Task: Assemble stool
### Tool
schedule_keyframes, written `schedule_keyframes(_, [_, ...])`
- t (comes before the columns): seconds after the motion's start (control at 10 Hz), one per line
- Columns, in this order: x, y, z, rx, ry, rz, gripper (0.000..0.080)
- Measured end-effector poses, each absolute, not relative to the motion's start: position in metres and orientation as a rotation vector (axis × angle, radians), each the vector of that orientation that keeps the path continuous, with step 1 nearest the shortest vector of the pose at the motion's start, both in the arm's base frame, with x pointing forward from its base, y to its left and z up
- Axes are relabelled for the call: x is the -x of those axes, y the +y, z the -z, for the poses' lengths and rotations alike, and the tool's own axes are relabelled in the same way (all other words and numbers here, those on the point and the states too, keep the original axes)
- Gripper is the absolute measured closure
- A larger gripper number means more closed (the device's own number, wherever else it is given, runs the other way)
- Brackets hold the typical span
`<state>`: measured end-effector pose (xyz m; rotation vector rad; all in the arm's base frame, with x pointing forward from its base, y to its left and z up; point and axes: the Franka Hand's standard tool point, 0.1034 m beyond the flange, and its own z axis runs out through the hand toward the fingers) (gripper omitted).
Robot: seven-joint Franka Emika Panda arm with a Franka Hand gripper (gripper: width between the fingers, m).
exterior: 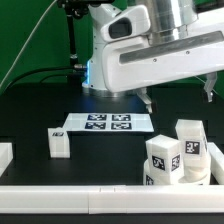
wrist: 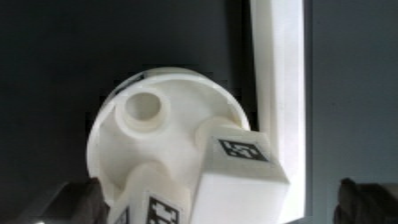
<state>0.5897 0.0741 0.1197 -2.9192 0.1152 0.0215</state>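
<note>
From where I stand, the half-built stool (exterior: 176,158) sits on the dark worktop (exterior: 40,100), off the end of the marker board (exterior: 108,122) on the exterior view's right. It is nearer the camera than the board and close by the white border rail (exterior: 90,190). A loose leg (exterior: 58,143) lies just off the board's other end. The arm hangs above the stool.

In the wrist view the round seat (wrist: 192,95) takes up only part of the picture. One socket (wrist: 146,106) shows hollow, and a tagged leg (wrist: 240,155) appears to be set into the seat. The gripper (wrist: 217,200) stands wide apart, its dark fingers blurred on either side of the part, gripping nothing.

I judge it is lining up to take hold of the stool. To do that well, it should drop straight down with the part centred between the fingers and close on flat faces rather than the curved rim. It should leave the hollow socket uncovered and mind the rail beside the seat, where a finger could catch.
</note>
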Motion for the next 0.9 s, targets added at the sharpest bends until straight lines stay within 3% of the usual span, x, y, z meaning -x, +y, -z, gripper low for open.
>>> schedule_keyframes(0.5, [-0.59,0.077,-0.12,2.922,0.074,-0.01,0.0151])
schedule_keyframes(0.9, [-0.608,0.093,-0.118,2.947,-0.698,0.195,0.0151])
